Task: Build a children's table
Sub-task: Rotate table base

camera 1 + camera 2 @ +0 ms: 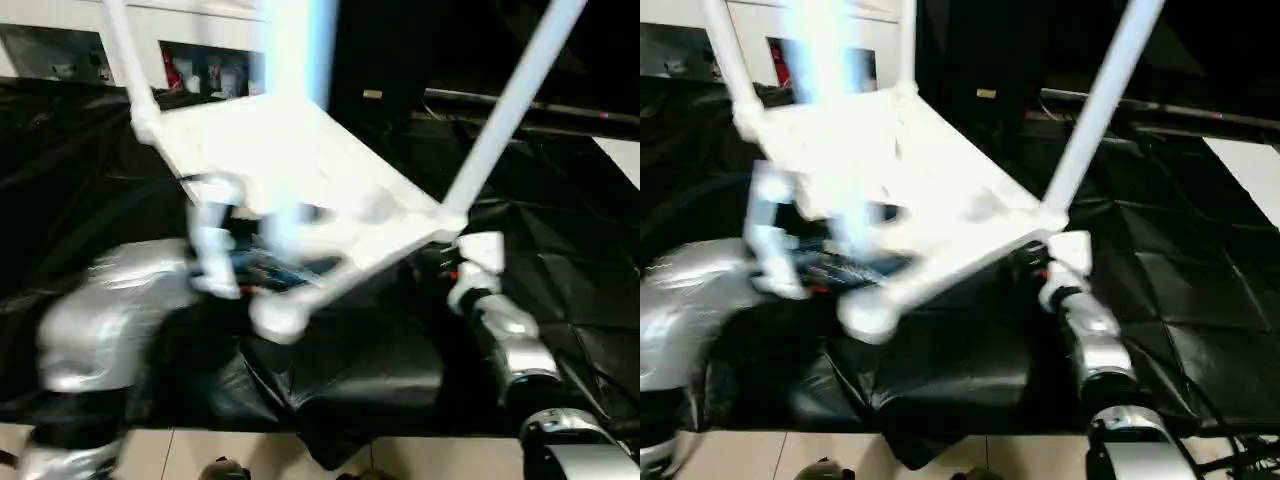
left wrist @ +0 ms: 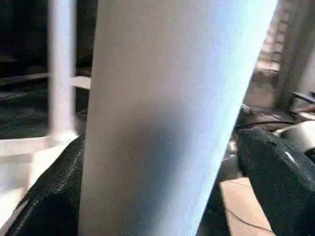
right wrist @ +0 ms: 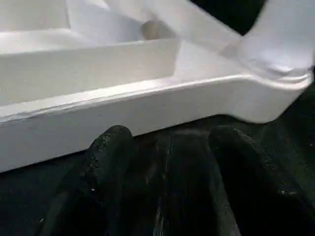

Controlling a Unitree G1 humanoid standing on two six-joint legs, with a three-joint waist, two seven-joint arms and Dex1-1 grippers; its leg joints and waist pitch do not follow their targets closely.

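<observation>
Left eye view shows one white plastic square tabletop (image 1: 300,180) upturned over black sheeting (image 1: 360,370) with three white tubular legs (image 1: 505,110) socketed, a fourth leg (image 2: 162,118) between the left gripper's (image 2: 162,196) spread jaws, the right gripper (image 3: 167,147) parted beneath its rim.

Black crumpled sheeting (image 1: 1200,300) covers work surface; white tabletop (image 1: 910,180) rests on it, tilted.

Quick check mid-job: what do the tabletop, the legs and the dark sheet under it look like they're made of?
Tabletop: seemingly moulded white plastic, smooth and matte, judging by its rounded edges and cast ribs.
Legs: white tubes, smooth with a slight sheen; plastic or painted metal, the look leaves it open.
Dark sheet: thin black covering, creased and glossy, probably plastic film or coated fabric.
</observation>
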